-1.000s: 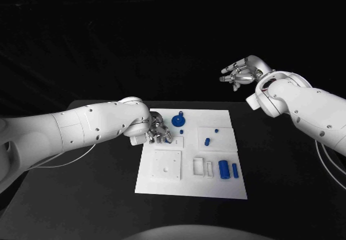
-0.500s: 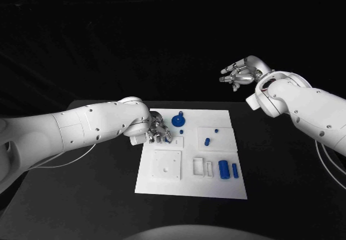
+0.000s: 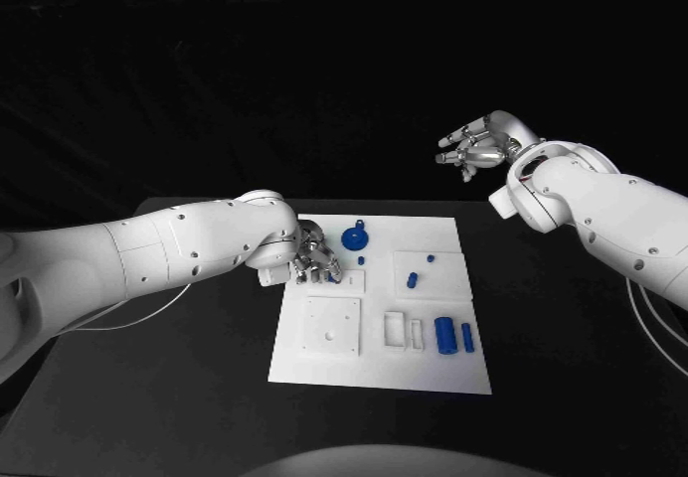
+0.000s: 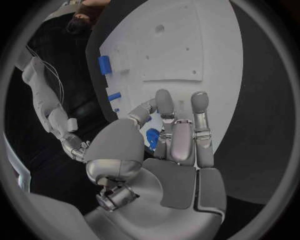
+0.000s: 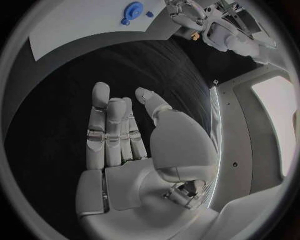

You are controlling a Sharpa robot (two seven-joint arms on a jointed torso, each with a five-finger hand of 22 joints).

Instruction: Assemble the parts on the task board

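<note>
The white task board (image 3: 430,373) lies in the middle of the black table. On it I see a round blue disc part (image 3: 356,238), a small blue peg (image 3: 362,261), two short blue pieces (image 3: 412,280), a blue cylinder (image 3: 446,336) and a blue bar (image 3: 467,338). My left hand (image 3: 313,260) hovers low over the board's left side, beside the disc. In the left wrist view a small blue part (image 4: 152,137) sits pinched between that hand's (image 4: 172,145) thumb and fingers. My right hand (image 3: 480,144) hangs high beyond the table's far right, its fingers apart and holding nothing (image 5: 119,135).
A square white plate (image 3: 333,325) with small holes and two narrow slots (image 3: 402,331) occupy the board's near half. The black table (image 3: 172,397) extends around the board on all sides. From the right wrist the board (image 5: 81,25) and the disc (image 5: 133,8) appear far away.
</note>
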